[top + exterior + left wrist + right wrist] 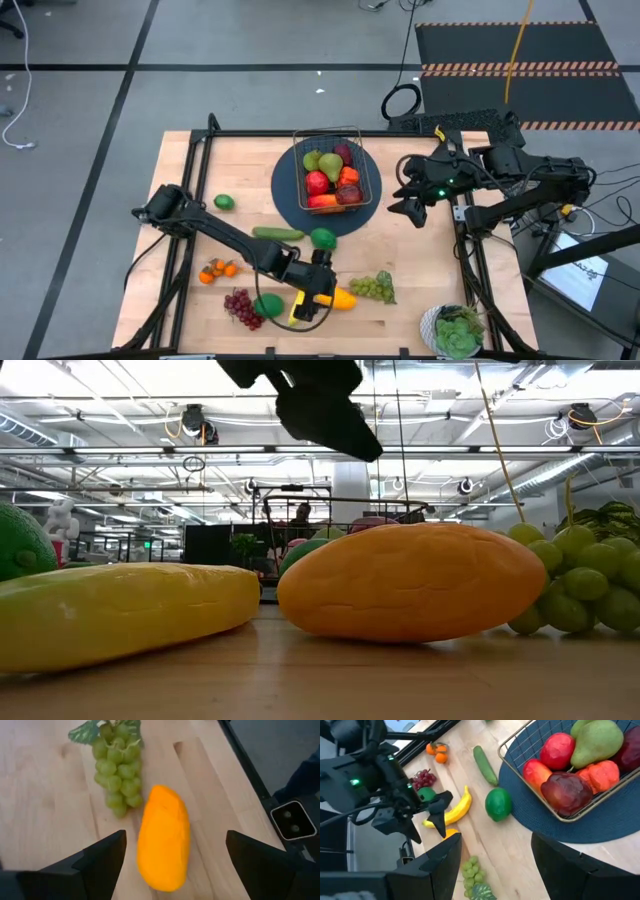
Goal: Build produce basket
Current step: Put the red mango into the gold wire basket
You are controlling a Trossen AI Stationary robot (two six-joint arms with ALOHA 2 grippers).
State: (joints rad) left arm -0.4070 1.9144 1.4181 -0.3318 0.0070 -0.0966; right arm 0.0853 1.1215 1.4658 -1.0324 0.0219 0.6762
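An orange mango (pixel 164 845) lies on the wooden table beside a yellow banana (pixel 120 610) and green grapes (pixel 116 767), near the front edge. My left gripper (pixel 175 870) hangs open just above the mango, one finger on either side of it, touching nothing; the low view shows it (pixel 320 400) clear above the fruit. The wire basket (pixel 300 150) stands on a round blue mat (pixel 290 200) at the table's far middle, with pears, red apples and other fruit in it. My right gripper (pixel 410 205) is held high, right of the basket, open and empty.
Loose on the table are a cucumber (pixel 278 233), a green fruit (pixel 323 238), a lime (pixel 224 202), small oranges (pixel 217 268), purple grapes (pixel 240 305) and another green fruit (pixel 268 304). A potted plant (pixel 455 330) stands at the front right corner.
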